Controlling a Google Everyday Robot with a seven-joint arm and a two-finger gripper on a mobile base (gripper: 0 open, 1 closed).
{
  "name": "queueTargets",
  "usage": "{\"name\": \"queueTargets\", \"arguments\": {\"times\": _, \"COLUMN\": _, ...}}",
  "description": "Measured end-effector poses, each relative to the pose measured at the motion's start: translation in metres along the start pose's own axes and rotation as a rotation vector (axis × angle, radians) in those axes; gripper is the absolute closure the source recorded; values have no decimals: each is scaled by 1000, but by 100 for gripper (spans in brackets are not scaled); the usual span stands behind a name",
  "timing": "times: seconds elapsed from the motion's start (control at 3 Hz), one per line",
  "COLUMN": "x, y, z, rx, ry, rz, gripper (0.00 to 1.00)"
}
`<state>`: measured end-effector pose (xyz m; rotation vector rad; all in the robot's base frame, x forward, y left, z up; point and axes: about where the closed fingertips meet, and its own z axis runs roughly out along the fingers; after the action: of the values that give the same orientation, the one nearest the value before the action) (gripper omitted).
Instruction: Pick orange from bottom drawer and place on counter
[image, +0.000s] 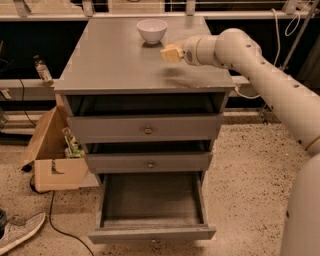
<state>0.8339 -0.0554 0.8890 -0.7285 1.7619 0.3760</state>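
The bottom drawer (150, 199) stands open showing bare dark floor; over the counter's (110, 60) right side hovers the yellowish gripper (171, 52), its hold and the orange impossible to tell, a white bowl (152, 30) beyond.

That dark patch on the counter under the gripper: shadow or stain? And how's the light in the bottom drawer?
Camera view: the soft patch on the counter lies just below the gripper, which hangs over the counter's right side, so it reads as a shadow. The white bowl casts a faint one too. Camera view: the bottom drawer is dim inside but evenly lit, and there is no glare.
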Motion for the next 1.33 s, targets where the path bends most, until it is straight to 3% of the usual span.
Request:
{"name": "queueTargets", "arguments": {"times": 0.33, "x": 11, "y": -25, "z": 14, "rx": 68, "ry": 87, "rz": 31, "gripper": 82}}
{"name": "queueTargets", "arguments": {"times": 0.67, "x": 25, "y": -38, "z": 26, "rx": 94, "ry": 184, "rz": 49, "gripper": 58}}
{"name": "queueTargets", "arguments": {"times": 1.0, "x": 35, "y": -42, "z": 36, "rx": 88, "ry": 240, "rz": 56, "gripper": 35}}
{"name": "queueTargets", "arguments": {"times": 1.33, "x": 37, "y": -43, "z": 40, "rx": 71, "ry": 249, "rz": 49, "gripper": 12}}
